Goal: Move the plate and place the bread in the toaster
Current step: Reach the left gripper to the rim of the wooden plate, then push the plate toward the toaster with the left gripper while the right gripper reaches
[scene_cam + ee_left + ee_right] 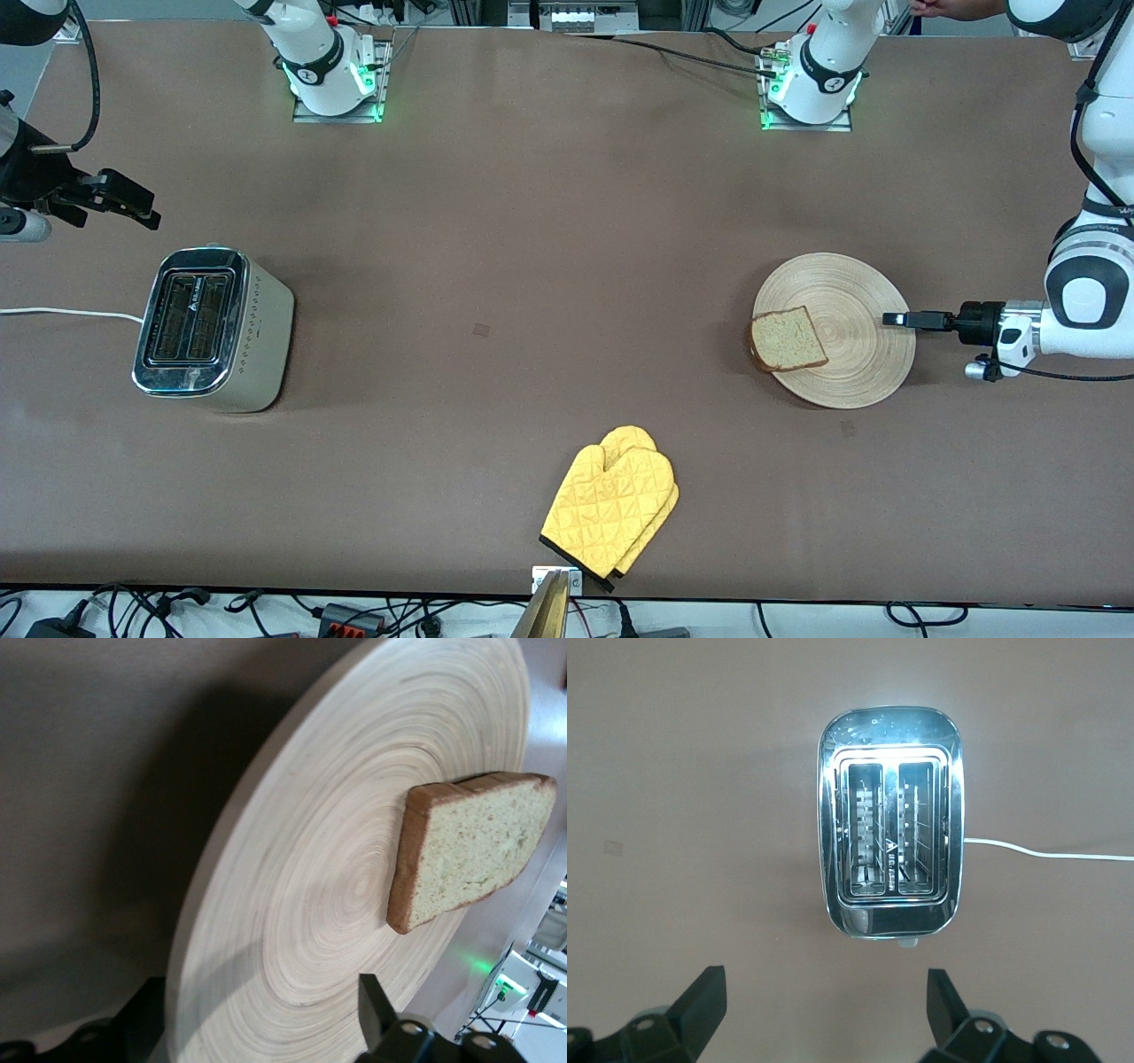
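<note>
1. Light-tan wood with fine ring grain: the plate (850, 372) lies flat on the brown tabletop (532, 266) toward the left arm's end, and the bread (788, 340) rests on it at the rim that faces the toaster, slightly overhanging the edge.
2. The front view shows the left end effector (895, 320) level with the plate rim at the edge toward the left arm's end, its dark tip over the wood. Only the left wrist view shows the two fingers (376, 1010) set one on each side of the rim with a gap left; whether they already press the wood I cannot tell.
3. The left wrist view also shows the slice's dark crust (406, 859) and pale speckled face.
4. The toaster (217, 323) stands upright toward the right arm's end, its white cord (62, 312) running off the table edge there. Its long axis runs toward and away from the front camera.
5. The right wrist view looks straight down into both slots (890, 837), which the front view shows only at a slant.
6. The right end effector (824, 1010) waits above the tabletop beside the toaster, fingers spread wide, holding nothing.
7. A yellow oven mitt (613, 508) lies near the table edge closest to the front camera.
</note>
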`<state>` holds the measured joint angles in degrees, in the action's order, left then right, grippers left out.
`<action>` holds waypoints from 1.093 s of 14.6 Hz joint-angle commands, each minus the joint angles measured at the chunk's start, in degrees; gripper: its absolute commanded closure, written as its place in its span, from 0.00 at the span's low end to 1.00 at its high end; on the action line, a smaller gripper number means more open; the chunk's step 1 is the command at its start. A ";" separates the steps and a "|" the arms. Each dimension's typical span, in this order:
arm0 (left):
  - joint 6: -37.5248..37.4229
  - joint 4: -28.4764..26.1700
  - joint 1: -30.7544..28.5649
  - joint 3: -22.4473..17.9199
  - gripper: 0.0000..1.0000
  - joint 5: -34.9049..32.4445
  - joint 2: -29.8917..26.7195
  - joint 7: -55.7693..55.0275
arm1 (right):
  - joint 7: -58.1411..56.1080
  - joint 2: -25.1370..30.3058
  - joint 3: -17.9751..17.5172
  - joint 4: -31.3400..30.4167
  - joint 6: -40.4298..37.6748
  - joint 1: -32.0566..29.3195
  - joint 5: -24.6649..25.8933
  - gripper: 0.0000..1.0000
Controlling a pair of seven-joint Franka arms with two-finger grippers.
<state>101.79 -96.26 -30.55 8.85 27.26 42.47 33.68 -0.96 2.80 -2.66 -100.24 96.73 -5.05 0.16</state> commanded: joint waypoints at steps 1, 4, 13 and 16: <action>0.78 -0.60 0.23 0.12 0.43 1.57 -0.55 4.37 | -0.97 1.51 -0.15 -1.27 0.21 -0.31 0.11 0.00; -0.19 -0.16 0.23 0.12 0.76 1.66 -0.55 4.29 | -0.88 1.51 -0.06 -1.27 0.65 -0.22 0.11 0.00; -6.77 0.46 1.10 2.13 0.99 6.84 -0.20 4.20 | -0.88 0.98 -0.15 -1.36 0.30 -0.22 0.02 0.00; -10.19 3.69 2.85 3.72 0.99 10.88 1.37 4.11 | -0.88 -1.12 -0.24 -1.36 0.82 -0.22 -0.24 0.00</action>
<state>95.84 -95.72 -28.98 11.57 34.91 42.57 37.37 -0.97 2.53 -2.66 -100.62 96.76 -5.06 0.15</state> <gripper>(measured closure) 0.899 0.000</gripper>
